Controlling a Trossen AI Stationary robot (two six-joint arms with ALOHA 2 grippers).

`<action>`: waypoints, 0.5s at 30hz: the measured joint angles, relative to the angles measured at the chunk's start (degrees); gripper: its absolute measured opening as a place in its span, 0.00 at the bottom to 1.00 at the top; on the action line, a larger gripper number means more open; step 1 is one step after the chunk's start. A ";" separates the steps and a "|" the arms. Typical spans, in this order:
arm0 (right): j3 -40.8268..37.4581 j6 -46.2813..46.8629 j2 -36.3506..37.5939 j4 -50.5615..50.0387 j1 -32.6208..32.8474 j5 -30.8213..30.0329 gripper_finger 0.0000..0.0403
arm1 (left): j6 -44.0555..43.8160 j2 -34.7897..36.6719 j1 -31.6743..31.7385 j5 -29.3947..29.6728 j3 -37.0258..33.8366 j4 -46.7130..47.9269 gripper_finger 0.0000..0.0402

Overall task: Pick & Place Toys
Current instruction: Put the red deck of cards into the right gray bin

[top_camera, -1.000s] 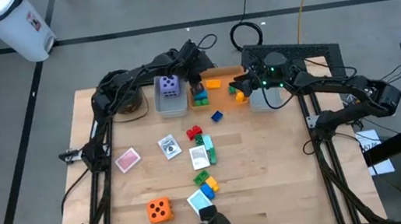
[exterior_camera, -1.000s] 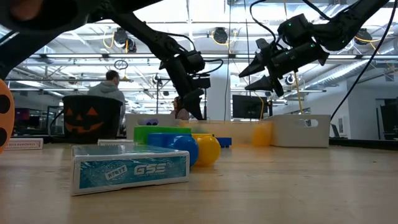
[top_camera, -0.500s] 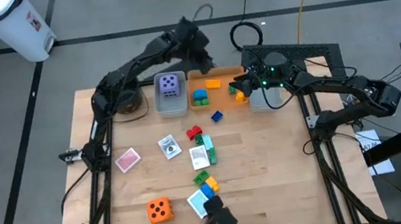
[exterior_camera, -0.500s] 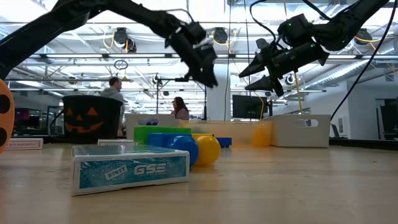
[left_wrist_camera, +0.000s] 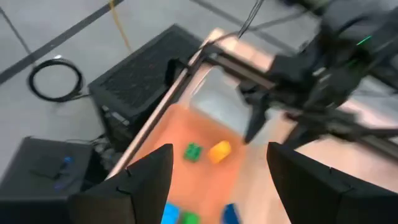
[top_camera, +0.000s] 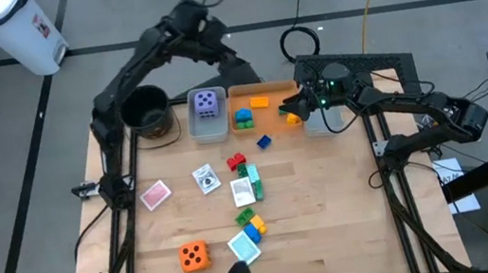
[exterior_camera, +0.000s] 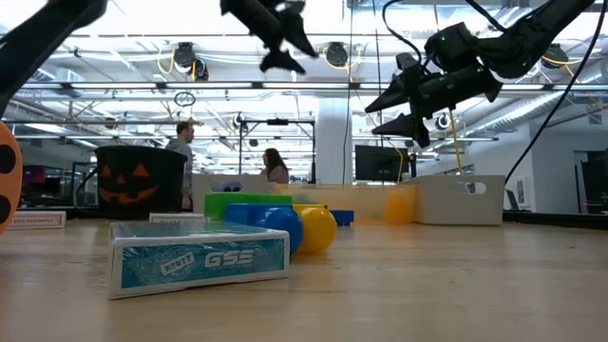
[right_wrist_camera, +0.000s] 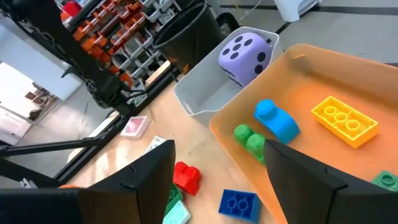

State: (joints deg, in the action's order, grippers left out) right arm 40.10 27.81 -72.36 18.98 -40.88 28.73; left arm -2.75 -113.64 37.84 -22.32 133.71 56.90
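Note:
My left gripper (top_camera: 235, 61) (left_wrist_camera: 219, 186) hangs open, high over the far end of the orange bin (top_camera: 268, 87), holding nothing. In that bin lie a blue-and-green brick (top_camera: 242, 116), a yellow brick (top_camera: 259, 103) and a green brick (left_wrist_camera: 192, 151). A purple die (top_camera: 207, 103) sits in the grey bin (top_camera: 209, 130). My right gripper (top_camera: 290, 106) (right_wrist_camera: 217, 180) stands open above the orange bin's right end, empty. Loose on the table lie a blue brick (top_camera: 264, 140), a red-and-green brick (top_camera: 236, 163), cards (top_camera: 206, 177) and an orange die (top_camera: 194, 255).
A round black pot (top_camera: 146, 107) stands at the far left, and a pale bin (top_camera: 323, 122) under my right arm. A pink card (top_camera: 155, 195), teal cards (top_camera: 243, 191) and stacked bricks (top_camera: 251, 222) lie mid-table. People stand in the room beyond (exterior_camera: 180, 142).
My left gripper was low over the orange bin, nearly shut and empty above the blue-and-green brick. It has opened, risen steeply and drawn back toward the table's far edge, rolling as it went. The brick still lies in the bin.

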 joint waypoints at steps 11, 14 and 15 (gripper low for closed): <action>0.00 2.26 0.00 0.00 0.13 -0.05 0.58 | -0.88 10.20 -6.68 5.09 -8.59 -1.99 0.51; 0.00 8.58 0.00 0.00 0.16 -0.05 0.58 | -2.33 14.00 -8.53 4.21 -19.92 -9.16 0.48; 0.00 11.22 0.00 0.02 0.35 -0.07 0.58 | -3.21 15.42 -8.93 3.70 -24.19 -12.02 0.46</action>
State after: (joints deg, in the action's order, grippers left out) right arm 40.10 39.03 -72.36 19.00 -40.53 28.67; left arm -5.97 -98.22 28.91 -18.62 109.52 44.88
